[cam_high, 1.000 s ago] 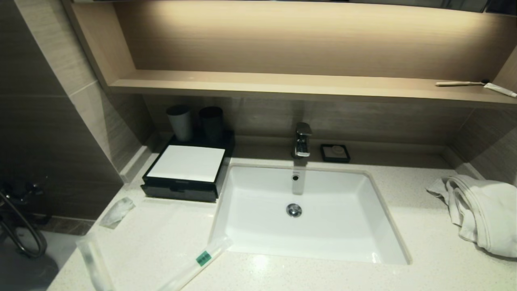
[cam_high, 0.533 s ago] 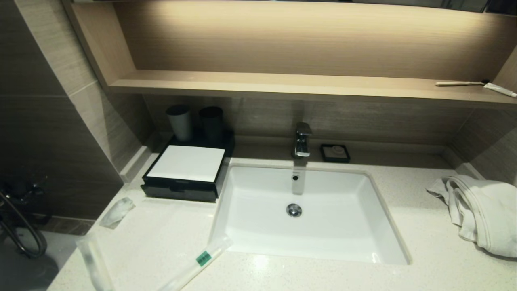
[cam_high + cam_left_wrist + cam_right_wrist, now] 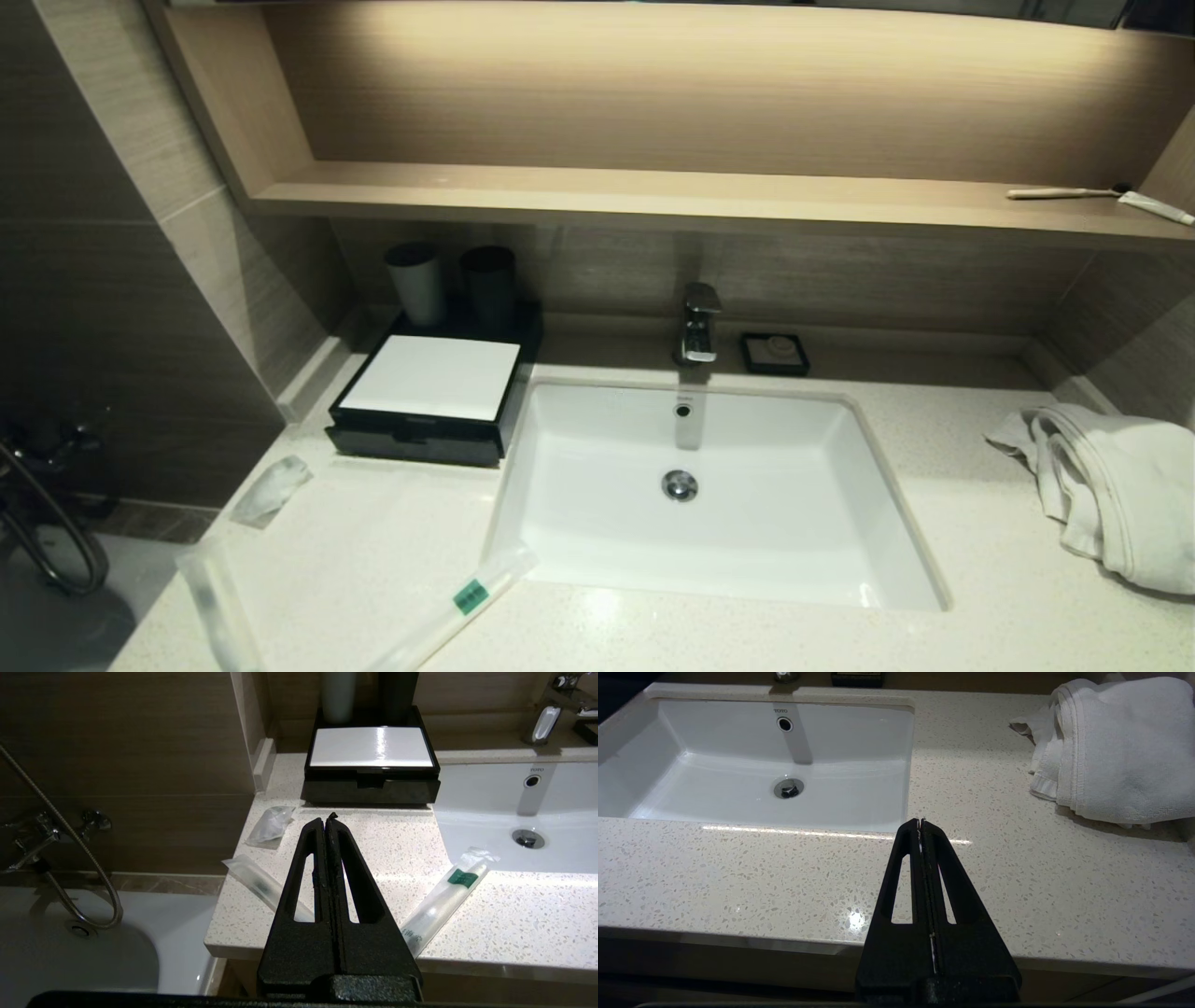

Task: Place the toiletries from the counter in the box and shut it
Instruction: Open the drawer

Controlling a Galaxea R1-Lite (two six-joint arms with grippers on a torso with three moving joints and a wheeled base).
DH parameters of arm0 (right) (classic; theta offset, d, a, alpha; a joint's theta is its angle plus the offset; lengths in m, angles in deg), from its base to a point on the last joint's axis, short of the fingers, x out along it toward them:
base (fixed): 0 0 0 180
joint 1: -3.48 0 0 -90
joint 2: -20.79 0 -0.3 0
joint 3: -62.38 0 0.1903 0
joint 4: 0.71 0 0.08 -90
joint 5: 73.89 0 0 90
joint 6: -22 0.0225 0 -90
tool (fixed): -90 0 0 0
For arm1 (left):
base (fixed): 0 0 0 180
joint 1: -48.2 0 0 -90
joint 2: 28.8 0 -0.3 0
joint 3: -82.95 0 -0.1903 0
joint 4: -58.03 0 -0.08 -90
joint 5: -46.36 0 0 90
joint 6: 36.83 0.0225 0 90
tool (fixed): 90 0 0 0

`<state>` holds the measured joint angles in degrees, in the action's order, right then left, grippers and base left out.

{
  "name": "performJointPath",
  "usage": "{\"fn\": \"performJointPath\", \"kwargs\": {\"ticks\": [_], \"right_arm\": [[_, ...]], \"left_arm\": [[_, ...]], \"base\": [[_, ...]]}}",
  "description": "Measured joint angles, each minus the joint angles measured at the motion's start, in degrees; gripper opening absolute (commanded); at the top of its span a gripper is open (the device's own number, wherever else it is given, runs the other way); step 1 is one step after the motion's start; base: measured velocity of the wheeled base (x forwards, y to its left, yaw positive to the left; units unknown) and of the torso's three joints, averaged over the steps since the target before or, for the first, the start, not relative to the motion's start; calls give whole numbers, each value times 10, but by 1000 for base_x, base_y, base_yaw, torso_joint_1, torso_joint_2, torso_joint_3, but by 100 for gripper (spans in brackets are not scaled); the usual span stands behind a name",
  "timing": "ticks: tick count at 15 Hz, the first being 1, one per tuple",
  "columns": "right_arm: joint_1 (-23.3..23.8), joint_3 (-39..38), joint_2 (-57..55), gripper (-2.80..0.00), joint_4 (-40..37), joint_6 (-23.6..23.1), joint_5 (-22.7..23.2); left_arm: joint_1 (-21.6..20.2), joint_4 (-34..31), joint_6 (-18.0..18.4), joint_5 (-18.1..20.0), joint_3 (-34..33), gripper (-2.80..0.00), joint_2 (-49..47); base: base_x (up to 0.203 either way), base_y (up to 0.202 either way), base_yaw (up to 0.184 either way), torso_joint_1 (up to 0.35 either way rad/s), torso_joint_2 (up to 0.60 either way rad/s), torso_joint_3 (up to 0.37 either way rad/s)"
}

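A black box with a white lid (image 3: 425,392) (image 3: 371,760) stands closed at the back left of the counter. Three wrapped toiletries lie on the counter in front of it: a small clear packet (image 3: 271,488) (image 3: 271,825), a long clear sachet (image 3: 219,611) (image 3: 261,886) at the left edge, and a long pack with a green label (image 3: 457,607) (image 3: 444,900) by the sink. My left gripper (image 3: 325,820) is shut and empty, held back over the counter's front edge. My right gripper (image 3: 920,822) is shut and empty over the counter to the right of the sink. Neither gripper shows in the head view.
A white sink (image 3: 719,495) with a chrome tap (image 3: 698,322) fills the middle. A folded white towel (image 3: 1111,490) lies at the right. Two dark cups (image 3: 453,280) stand behind the box, and a soap dish (image 3: 775,353) beside the tap. A bathtub (image 3: 70,947) lies beyond the counter's left edge.
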<state>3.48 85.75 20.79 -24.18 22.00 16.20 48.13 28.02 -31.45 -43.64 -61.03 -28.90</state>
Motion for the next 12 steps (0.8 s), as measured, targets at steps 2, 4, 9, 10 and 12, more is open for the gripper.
{"fn": "performJointPath", "kwargs": {"ticks": [2, 4, 9, 10, 12], "right_arm": [[0, 0, 0, -280, 0, 0, 0], [0, 0, 0, -280, 0, 0, 0], [0, 0, 0, -280, 0, 0, 0], [0, 0, 0, -280, 0, 0, 0], [0, 0, 0, -280, 0, 0, 0]], "left_arm": [[0, -36, 10, 1, 46, -280, 0], [0, -70, 27, 9, 94, -280, 0], [0, -121, 61, 13, 175, -280, 0], [0, -122, 66, 15, 190, -280, 0], [0, -129, 74, 16, 220, -280, 0]], "base": [[0, 0, 0, 0, 0, 0], [0, 0, 0, 0, 0, 0], [0, 0, 0, 0, 0, 0], [0, 0, 0, 0, 0, 0], [0, 0, 0, 0, 0, 0]]}}
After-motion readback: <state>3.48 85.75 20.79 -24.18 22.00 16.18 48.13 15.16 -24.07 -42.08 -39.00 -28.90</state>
